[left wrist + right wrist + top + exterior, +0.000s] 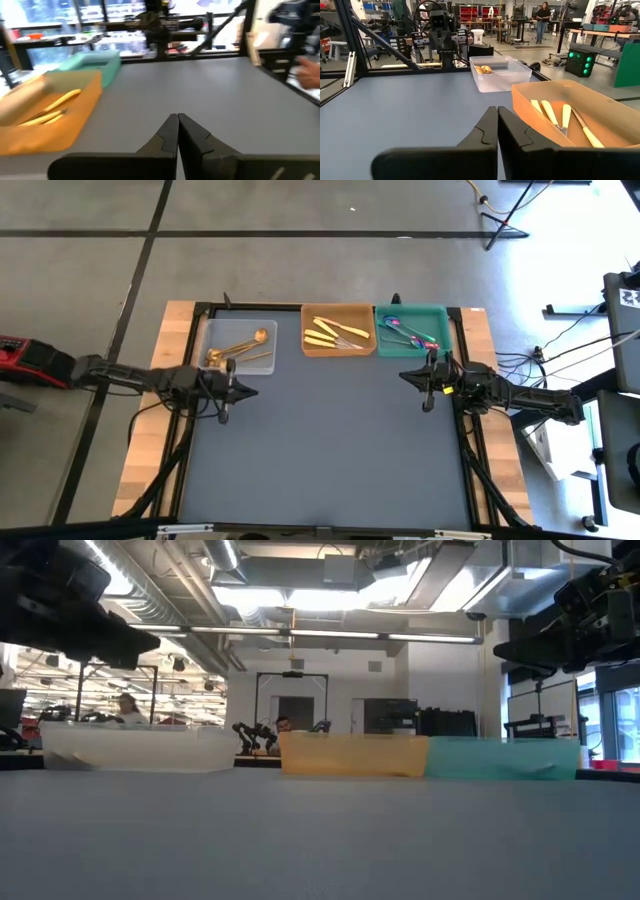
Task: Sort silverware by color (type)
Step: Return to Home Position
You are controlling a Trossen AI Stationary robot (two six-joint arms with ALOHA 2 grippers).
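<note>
From my console both arms sit low over the grey surface (330,450), one at each side, facing each other across the bare middle. The left pincer (248,392) is clenched on nothing; its own wrist camera shows the 2 dark fingers (167,135) pressed together. The right pincer (406,376) is clenched the same way, fingers (485,127) meeting with nothing between them.

All the silverware I can see lies in the 3 trays lined up side by side along the far edge:

- The clear tray (225,335) sits just beside the left pincer, on its far-edge side. It holds the copper-gold spoons (240,348).
- The orange tray (355,315) stands between the 2 pincers and farther back. It holds the pale yellow knives (335,332), lying loosely across each other.
- The teal tray (435,320) sits just beside the right pincer, again on the far-edge side. It holds the purple-teal spoons (405,332).

Neither pincer touches a tray or a utensil. From the right wrist camera the orange tray is nearest that pincer, with the clear tray beyond it toward the left arm. Far off in the room a person (542,12) stands well behind the rig.
</note>
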